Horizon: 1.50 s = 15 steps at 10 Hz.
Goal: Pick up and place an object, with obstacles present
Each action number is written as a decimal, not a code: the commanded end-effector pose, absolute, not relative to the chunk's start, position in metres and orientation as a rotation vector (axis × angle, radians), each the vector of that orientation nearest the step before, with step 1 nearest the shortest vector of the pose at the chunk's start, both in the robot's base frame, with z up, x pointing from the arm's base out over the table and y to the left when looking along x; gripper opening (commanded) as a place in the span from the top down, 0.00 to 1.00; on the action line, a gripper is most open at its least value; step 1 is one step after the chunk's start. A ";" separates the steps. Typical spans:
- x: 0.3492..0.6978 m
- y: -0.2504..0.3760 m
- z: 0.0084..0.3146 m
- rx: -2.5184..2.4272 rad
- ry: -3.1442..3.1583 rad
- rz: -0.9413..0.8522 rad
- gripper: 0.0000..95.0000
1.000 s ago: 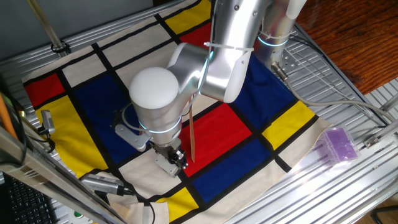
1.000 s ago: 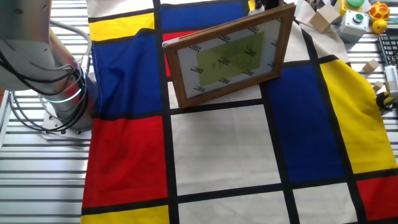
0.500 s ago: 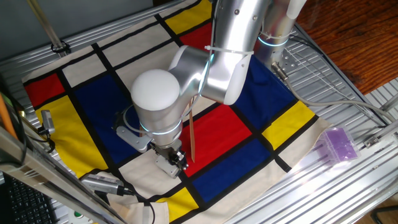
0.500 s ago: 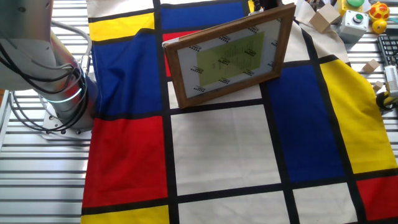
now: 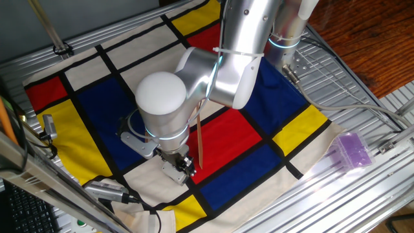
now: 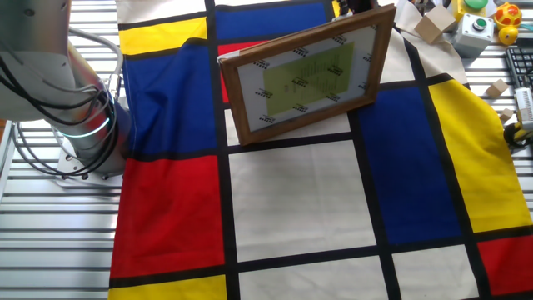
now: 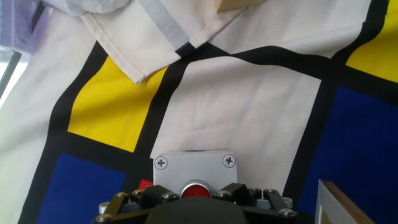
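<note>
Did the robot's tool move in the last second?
No. In one fixed view the tool sits at the same spot on the cloth, beside the same black line, as one second ago.

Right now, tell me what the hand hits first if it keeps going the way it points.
The grey button box directly beneath the hand, which looks already down at it; contact itself is hard to judge.
</note>
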<state>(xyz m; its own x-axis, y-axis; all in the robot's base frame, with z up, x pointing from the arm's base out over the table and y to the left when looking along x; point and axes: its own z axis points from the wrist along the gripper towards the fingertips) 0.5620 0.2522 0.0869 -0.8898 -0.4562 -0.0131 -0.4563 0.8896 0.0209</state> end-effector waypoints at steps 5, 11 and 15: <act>0.562 0.252 0.086 -0.755 3.040 0.037 0.40; 0.562 0.252 0.086 -0.703 3.054 0.033 0.20; 0.564 0.244 0.135 -0.718 3.099 0.058 0.40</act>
<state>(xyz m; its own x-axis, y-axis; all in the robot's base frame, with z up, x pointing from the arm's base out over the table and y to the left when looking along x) 0.5635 0.2432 0.1370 -0.8967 -0.4414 0.0330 -0.4398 0.8969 0.0456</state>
